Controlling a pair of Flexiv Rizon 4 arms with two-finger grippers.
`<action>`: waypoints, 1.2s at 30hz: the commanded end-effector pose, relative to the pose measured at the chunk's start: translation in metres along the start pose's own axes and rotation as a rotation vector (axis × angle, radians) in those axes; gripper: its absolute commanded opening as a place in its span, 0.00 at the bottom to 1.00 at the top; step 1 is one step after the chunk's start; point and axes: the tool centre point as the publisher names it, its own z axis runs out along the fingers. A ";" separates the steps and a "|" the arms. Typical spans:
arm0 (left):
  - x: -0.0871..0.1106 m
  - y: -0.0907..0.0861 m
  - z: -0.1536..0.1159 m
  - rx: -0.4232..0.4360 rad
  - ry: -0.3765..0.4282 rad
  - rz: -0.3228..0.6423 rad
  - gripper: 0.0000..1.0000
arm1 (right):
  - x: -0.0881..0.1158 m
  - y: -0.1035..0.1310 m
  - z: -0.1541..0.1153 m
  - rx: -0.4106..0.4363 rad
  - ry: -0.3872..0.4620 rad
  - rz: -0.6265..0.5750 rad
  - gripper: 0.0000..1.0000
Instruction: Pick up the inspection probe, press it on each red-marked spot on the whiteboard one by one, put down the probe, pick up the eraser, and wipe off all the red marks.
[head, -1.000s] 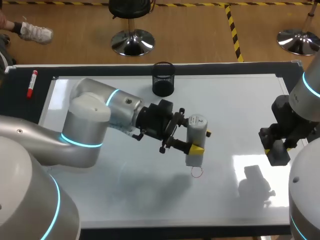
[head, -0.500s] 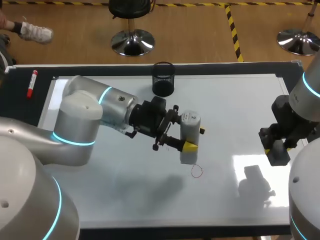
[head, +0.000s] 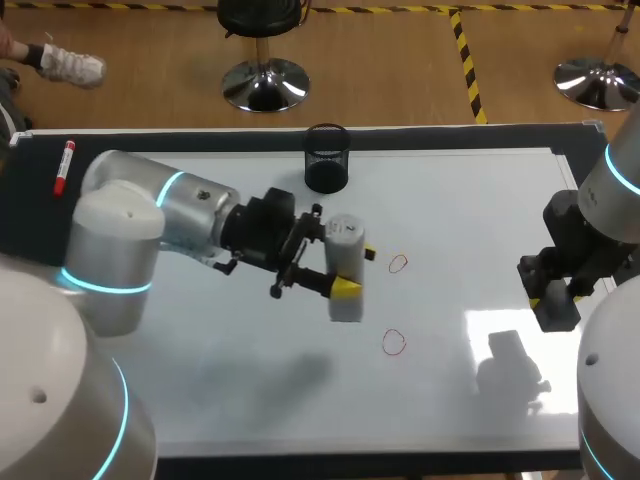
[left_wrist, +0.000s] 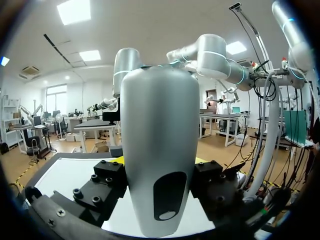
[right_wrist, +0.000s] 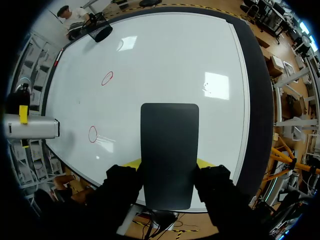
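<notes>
The inspection probe (head: 345, 283), a silver-white cylinder, hangs tip-down well above the whiteboard (head: 480, 200), and my left gripper (head: 357, 271) is shut on it. In the left wrist view the probe (left_wrist: 159, 150) stands between the black finger blocks. Two red circles are drawn on the board, one (head: 398, 263) right of the probe and one (head: 394, 342) nearer the front. My right gripper (head: 556, 298) hovers at the board's right edge, shut on the black eraser (right_wrist: 169, 155). From there the red circles (right_wrist: 107, 78) (right_wrist: 92, 134) and the probe (right_wrist: 32, 128) lie to the left.
A black mesh cup (head: 327, 158) stands at the back middle of the board. A red marker (head: 64, 166) lies on the dark table border at the far left. The board is bordered by a dark frame.
My left arm has drawn back to the left with the probe, away from the front red circle, and uncovered the upper red circle. The right arm has kept still.
</notes>
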 end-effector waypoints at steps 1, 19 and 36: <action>0.018 -0.009 -0.024 -0.008 -0.028 0.006 0.00 | -0.001 -0.001 -0.001 -0.002 0.003 -0.001 0.00; 0.052 -0.016 -0.086 -0.010 -0.108 0.010 0.00 | -0.001 -0.001 -0.001 -0.002 0.003 -0.001 0.00; 0.079 -0.008 -0.135 0.004 -0.150 0.005 0.00 | -0.001 -0.001 -0.001 -0.002 0.003 -0.001 0.00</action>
